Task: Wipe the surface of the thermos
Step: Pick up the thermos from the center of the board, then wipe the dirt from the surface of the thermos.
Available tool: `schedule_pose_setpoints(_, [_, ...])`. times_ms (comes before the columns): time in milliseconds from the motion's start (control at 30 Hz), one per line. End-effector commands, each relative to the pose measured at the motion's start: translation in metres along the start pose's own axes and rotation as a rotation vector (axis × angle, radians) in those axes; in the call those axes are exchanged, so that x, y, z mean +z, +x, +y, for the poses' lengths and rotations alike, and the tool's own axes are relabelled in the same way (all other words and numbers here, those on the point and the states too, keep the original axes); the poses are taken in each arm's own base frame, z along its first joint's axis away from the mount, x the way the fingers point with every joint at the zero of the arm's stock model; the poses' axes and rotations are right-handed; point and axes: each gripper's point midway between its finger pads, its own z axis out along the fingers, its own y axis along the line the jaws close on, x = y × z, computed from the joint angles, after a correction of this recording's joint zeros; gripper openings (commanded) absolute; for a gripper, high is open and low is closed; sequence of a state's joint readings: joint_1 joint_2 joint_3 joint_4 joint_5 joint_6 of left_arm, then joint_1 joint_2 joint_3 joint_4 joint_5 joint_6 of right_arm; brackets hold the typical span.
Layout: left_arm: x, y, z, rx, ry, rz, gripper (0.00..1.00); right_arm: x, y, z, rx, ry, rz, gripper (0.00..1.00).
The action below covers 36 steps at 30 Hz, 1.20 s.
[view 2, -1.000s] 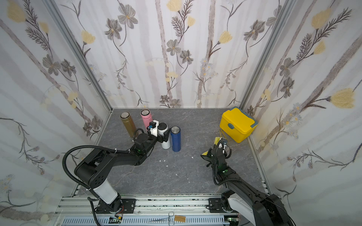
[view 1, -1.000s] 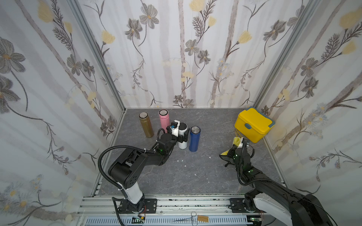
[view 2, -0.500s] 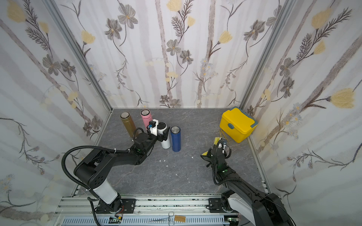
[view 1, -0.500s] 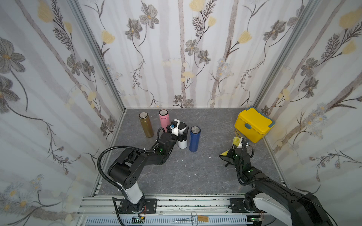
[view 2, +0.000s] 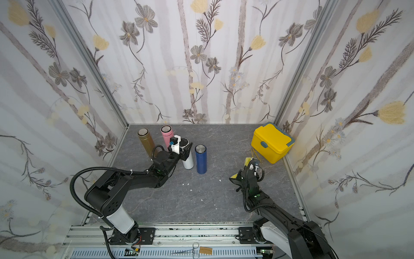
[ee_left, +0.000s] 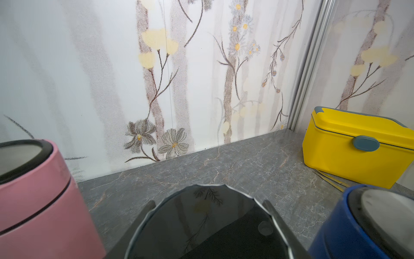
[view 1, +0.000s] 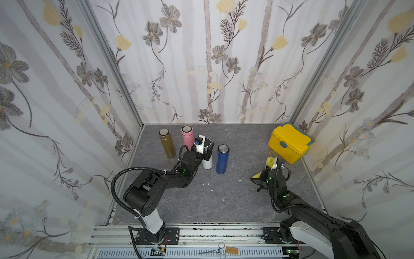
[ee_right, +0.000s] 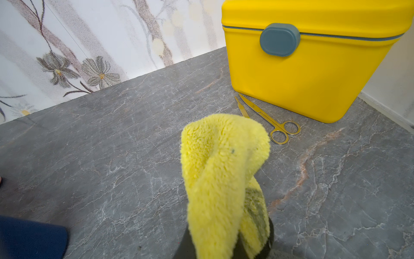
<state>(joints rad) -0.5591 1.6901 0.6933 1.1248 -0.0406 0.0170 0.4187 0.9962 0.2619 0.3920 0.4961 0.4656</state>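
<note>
Both top views show me the left gripper closed around the upper part of the white thermos, which stands upright near the middle of the far half of the tabletop. Its body is a smooth white cylinder, and its dark cap looks glossy in the left wrist view, with the wallpaper flowers reflected in it. I see the two dark fingers pressed on both sides of this cap.

Just beside it, toward the right edge, stands the blue thermos with a flat metal lid. The pink thermos is just behind the gripper, toward the far edge, and the gold thermos stands toward the far left corner; both are slim cylinders with a matte finish.

My right gripper is clamped on the yellow cloth, a fluffy microfibre piece that is folded and stands up from the jaws, with a greyish patch on its inner side. It is held near the right edge, well apart from the white thermos.

At the far right corner sits the yellow box, smooth plastic with rounded corners and a grey-blue oval latch. Gold-coloured scissors lie flat on the grey marbled tabletop just in front of it.
</note>
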Motion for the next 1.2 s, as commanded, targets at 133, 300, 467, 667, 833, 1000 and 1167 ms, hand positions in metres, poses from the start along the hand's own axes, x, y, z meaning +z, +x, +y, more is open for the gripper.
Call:
schedule_pose_setpoints(133, [-0.036, -0.059, 0.037, -0.236, -0.213, -0.078, 0.0, -0.003, -0.012, 0.011, 0.013, -0.053, -0.028, 0.0])
schedule_pose_setpoints(300, [-0.075, -0.089, 0.035, -0.372, -0.212, -0.082, 0.0, -0.035, -0.039, 0.056, 0.031, -0.224, -0.034, 0.0])
schedule_pose_setpoints(467, [-0.087, -0.103, 0.008, -0.384, -0.083, -0.06, 0.0, -0.1, -0.086, 0.112, 0.025, -0.398, -0.114, 0.0])
schedule_pose_setpoints(667, [-0.125, -0.131, -0.019, -0.401, 0.058, -0.181, 0.0, -0.196, -0.119, 0.187, 0.072, -0.814, -0.113, 0.0])
schedule_pose_setpoints(833, [-0.161, -0.144, -0.056, -0.453, 0.322, -0.294, 0.0, -0.26, -0.117, 0.239, 0.07, -1.126, -0.069, 0.0])
schedule_pose_setpoints(1000, [-0.163, -0.14, -0.068, -0.484, 0.352, -0.298, 0.0, -0.245, -0.06, 0.264, 0.089, -1.135, 0.05, 0.0])
schedule_pose_setpoints(1167, [-0.16, -0.131, -0.072, -0.427, 0.343, -0.286, 0.0, -0.205, 0.017, 0.251, 0.076, -0.993, 0.168, 0.0])
